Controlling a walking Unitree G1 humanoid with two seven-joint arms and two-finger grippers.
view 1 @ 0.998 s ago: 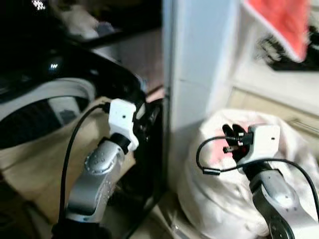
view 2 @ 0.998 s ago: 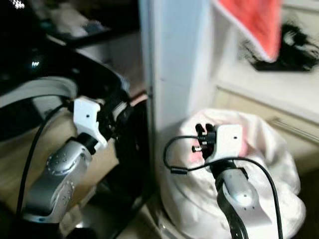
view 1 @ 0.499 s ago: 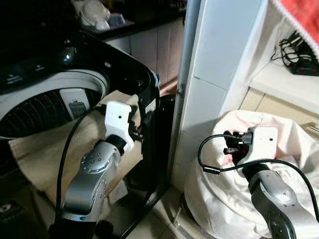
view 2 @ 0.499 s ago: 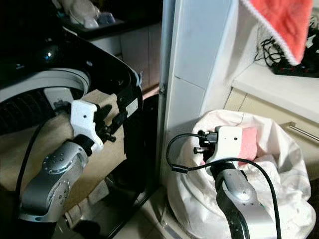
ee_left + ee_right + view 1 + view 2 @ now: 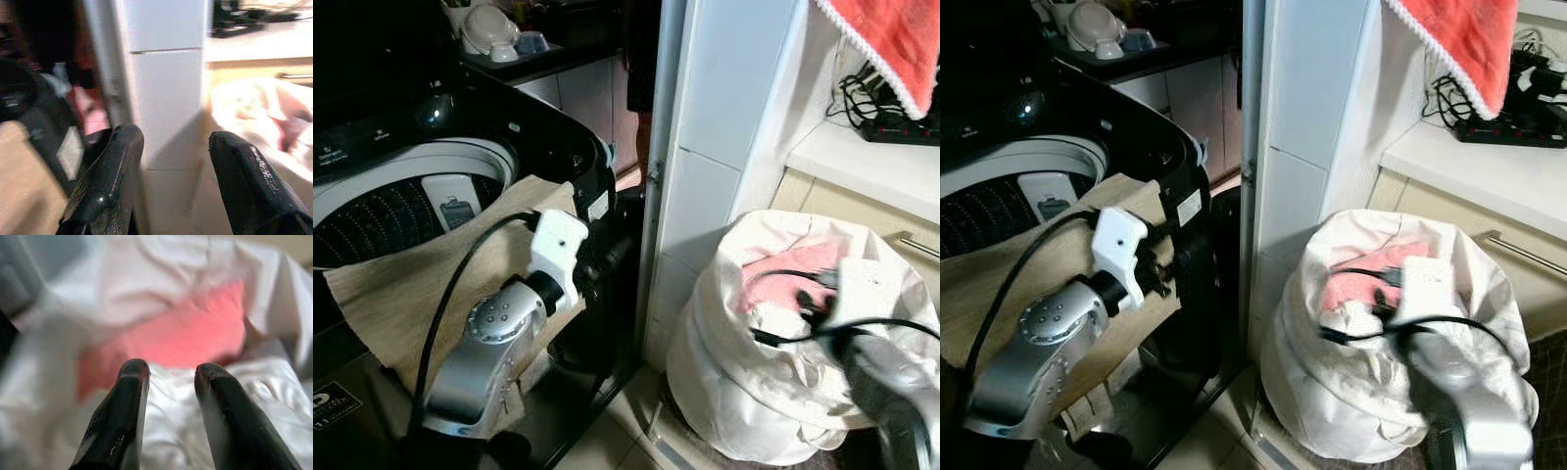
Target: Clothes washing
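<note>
— Black fingers first. How do the right ones stand?

— The right gripper has its two fingers spread with a gap between them and nothing in it. They hang just over the mouth of the white laundry bag, aimed at the pink cloth lying inside among crumpled white fabric. In the head views that arm is blurred, low at about four o'clock.

— And the left?

— The left gripper is also parted and empty, its fingers well apart. It sits beside the front corner of the washing machine, pointing toward the white tiled pillar. From the head it shows near the centre, slightly toward eight o'clock, a black cable looping from its white wrist block down the silver arm.

— Where are the clothes, then?

— In the bag, which stands on the floor against the foot of the pillar, at about five o'clock. The pink cloth shows in its open top. A beige cloth is draped over the machine's front edge, just beside the left arm.

— What lies farther out?

— The machine's open drum at ten o'clock, bowls on a dark shelf at eleven, a red towel hanging at one o'clock above a white counter with tangled black cables.
</note>
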